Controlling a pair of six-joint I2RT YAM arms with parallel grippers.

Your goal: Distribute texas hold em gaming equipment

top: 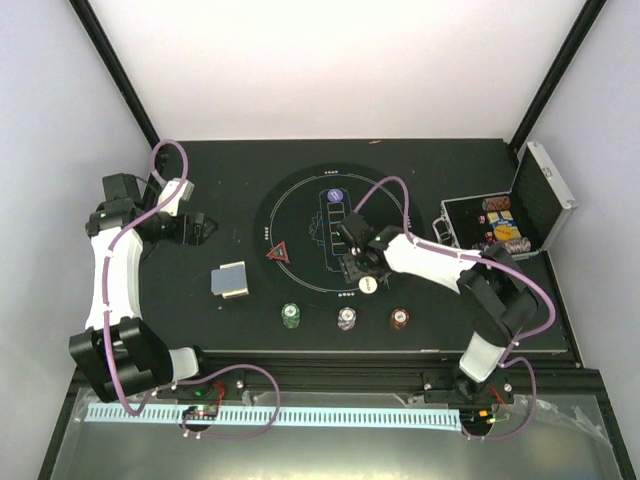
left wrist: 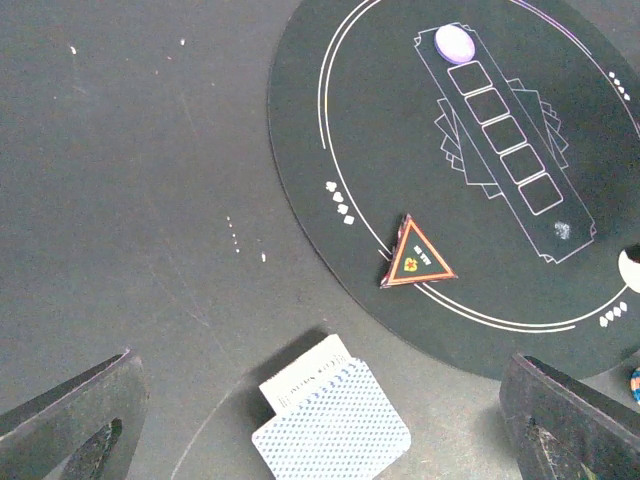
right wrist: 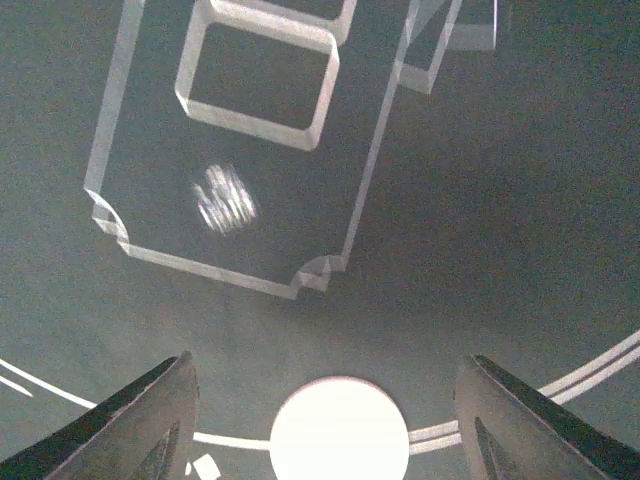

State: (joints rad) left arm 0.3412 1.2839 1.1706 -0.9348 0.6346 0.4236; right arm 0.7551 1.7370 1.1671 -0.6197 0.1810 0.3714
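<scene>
Triangle marker (top: 278,252), one only, lies on the round mat (top: 292,212) with a tip toward the desk's far edge. One card stack (top: 230,280) sits left of it, and three chip stacks (top: 346,319) line the near edge. Over the mat the right fingers (right wrist: 150,420) spread open around the single white button (right wrist: 338,428). Near the left edge the left fingers (left wrist: 70,420) gape, empty.

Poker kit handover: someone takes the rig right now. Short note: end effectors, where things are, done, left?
Left end effector: open, empty, apart from the card stack, which lies left of the mat.
Right end effector: open, straddling the white button at the mat's near rim; contact unclear.
Done: green chips, white chips and maroon chips in a row just off the mat's near rim; blue chip at the far end of the mat's card row; red triangle on the mat's left side.
To do: no cards dealt, card boxes empty; spare chips sit in the open case.
</scene>
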